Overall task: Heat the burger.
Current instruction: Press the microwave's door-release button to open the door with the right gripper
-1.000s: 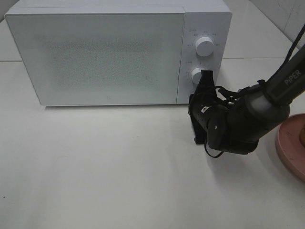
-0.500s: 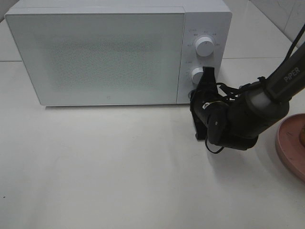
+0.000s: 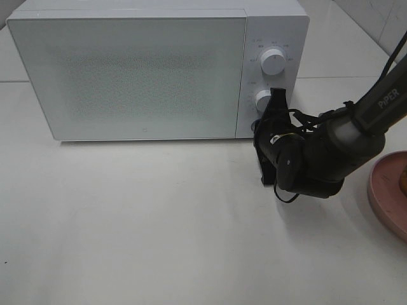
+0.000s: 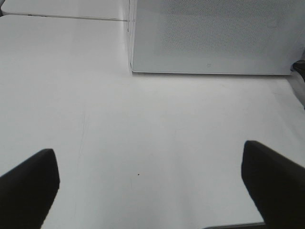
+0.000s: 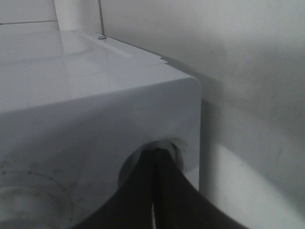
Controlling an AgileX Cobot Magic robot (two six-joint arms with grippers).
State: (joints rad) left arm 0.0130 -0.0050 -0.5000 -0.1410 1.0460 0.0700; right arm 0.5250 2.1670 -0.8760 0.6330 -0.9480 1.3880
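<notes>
White fills most of what I see: the microwave (image 3: pixel 127 70) takes up the upper left of the high view, its door (image 3: pixel 127 70) closed, with two round dials stacked on the panel to the right of the door. My right hand (image 3: pixel 276 96) reaches in from the right edge of the frame and points up the picture at that panel. Its fingers are clenched together with nothing between them, and they sit just beside the lower dial (image 3: pixel 262 100), below the upper dial (image 3: pixel 273 62). My right wrist view shows the joined fingertips (image 5: pixel 155 152) at a round recess in the panel, close to the microwave's rounded outer corner. I cannot tell whether they actually press on it.

My left hand (image 4: pixel 147 157) does not appear in the high view. In its own wrist view the two dark fingers (image 4: pixel 28 186) are spread wide, released, over bare tabletop (image 4: pixel 143 119), well short of the microwave's front.

The burger (image 3: pixel 404 181) is only a brown sliver at the right edge of the high view. It sits on the pink plate (image 3: pixel 385 197), well apart from both hands and outside the microwave. So much of it is cropped that I cannot tell its long axis or which way it faces.
</notes>
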